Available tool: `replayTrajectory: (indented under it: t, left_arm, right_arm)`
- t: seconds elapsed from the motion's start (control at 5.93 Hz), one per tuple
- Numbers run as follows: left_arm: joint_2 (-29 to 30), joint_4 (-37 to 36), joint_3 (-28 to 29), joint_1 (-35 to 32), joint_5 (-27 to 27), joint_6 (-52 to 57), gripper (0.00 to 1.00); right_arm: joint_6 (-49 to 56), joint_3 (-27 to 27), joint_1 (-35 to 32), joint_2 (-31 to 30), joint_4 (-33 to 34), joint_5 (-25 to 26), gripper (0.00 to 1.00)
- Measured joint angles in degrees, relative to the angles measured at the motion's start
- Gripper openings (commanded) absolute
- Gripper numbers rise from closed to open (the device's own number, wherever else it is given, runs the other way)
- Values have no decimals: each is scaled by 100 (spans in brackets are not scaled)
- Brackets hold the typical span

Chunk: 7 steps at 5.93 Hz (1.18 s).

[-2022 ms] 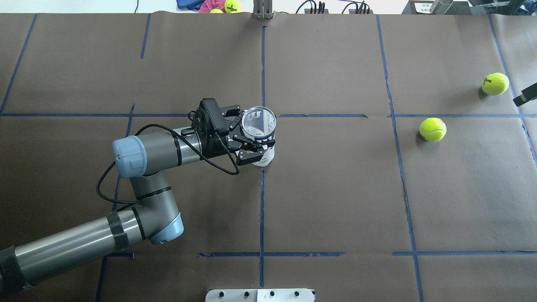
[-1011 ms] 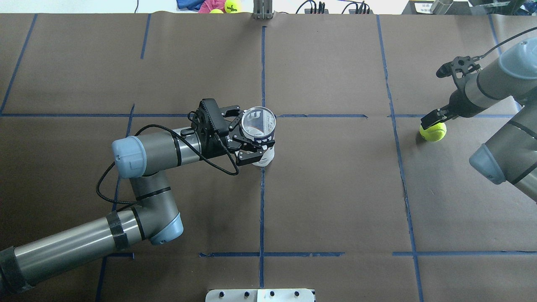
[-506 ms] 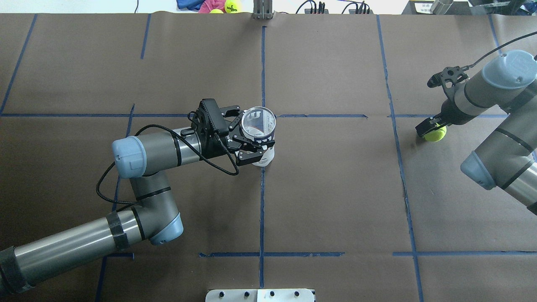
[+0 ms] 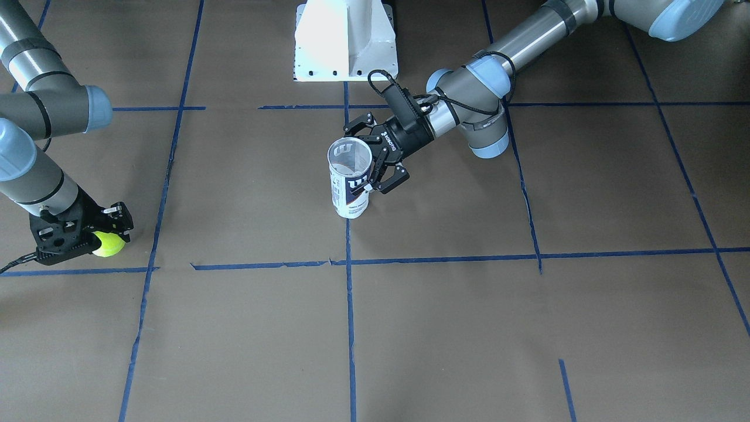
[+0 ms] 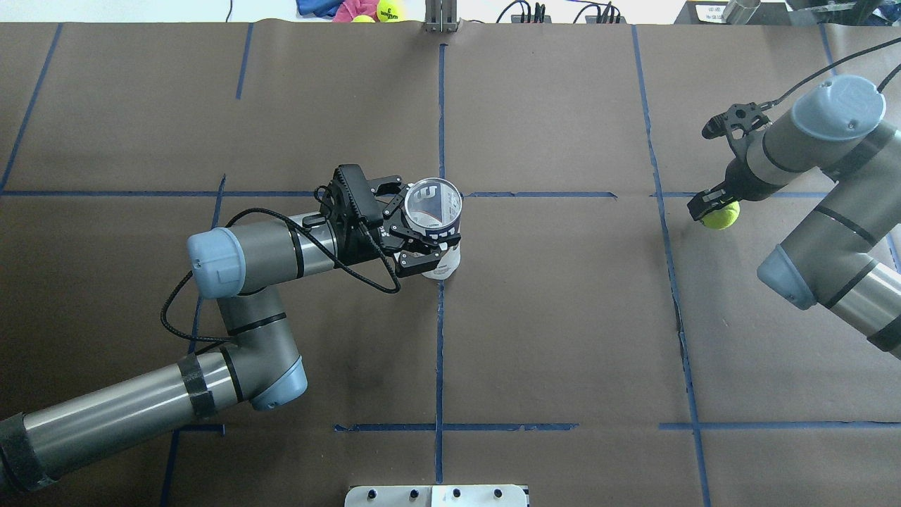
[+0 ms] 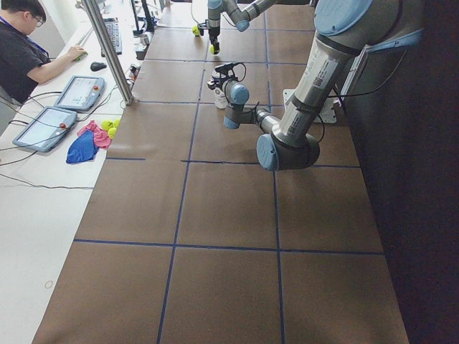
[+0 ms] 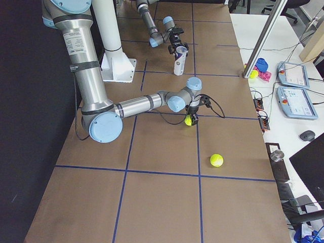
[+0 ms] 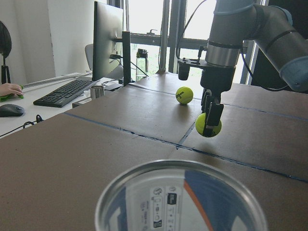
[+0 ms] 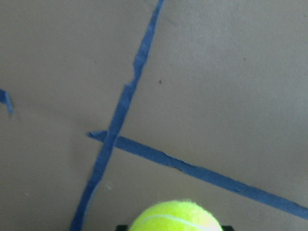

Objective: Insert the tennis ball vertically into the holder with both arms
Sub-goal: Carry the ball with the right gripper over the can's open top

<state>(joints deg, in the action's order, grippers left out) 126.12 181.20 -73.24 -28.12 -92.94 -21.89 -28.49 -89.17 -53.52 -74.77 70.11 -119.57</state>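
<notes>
The holder [image 5: 434, 211], a clear can with a white and navy label, stands upright and mouth up at the table's middle; it also shows in the front view [image 4: 350, 181]. My left gripper [image 5: 422, 225] is shut on its upper half from the side [image 4: 372, 158]. The can's open rim [image 8: 180, 192] fills the bottom of the left wrist view. My right gripper [image 5: 712, 208] is shut on the tennis ball [image 5: 721, 216] from above, far to the can's right. It holds the ball just above the table [image 4: 109, 244] [image 8: 208, 125] [image 9: 175, 216].
A second tennis ball [image 7: 216, 160] lies on the table beyond the held one [image 8: 184, 95]; my right arm hides it in the overhead view. The white pedestal base [image 4: 345, 41] stands at the near edge. Cloths and more balls [image 5: 352, 8] lie past the far edge.
My right arm has come in from the right, lowered onto the nearer ball and shut on it, then shifted it slightly left. My left arm and the can have not moved.
</notes>
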Motion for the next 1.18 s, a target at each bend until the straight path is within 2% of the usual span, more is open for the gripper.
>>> replayTrajectory:
  t: [0.17, 0.34, 0.67, 0.84, 1.18]
  left_arm:
    - [0, -1, 0, 5, 14, 0, 89]
    - [3, 1, -4, 7, 19, 0, 90]
    - [8, -4, -6, 8, 21, -4, 90]
    - [8, -9, -6, 8, 21, -2, 90]
    - [9, -17, -6, 8, 21, 0, 90]
  right_arm:
    - [-392, -176, -40, 217, 125, -103, 4]
    - [-738, -506, -52, 497, 611, -205, 4]
    - [-1280, -1543, -1, 1198, 2354, -257, 3]
    - [-1803, -1895, 119, 1561, 2932, -260, 2]
    - [-2920, -2090, 535, 2422, 3628, -140, 2]
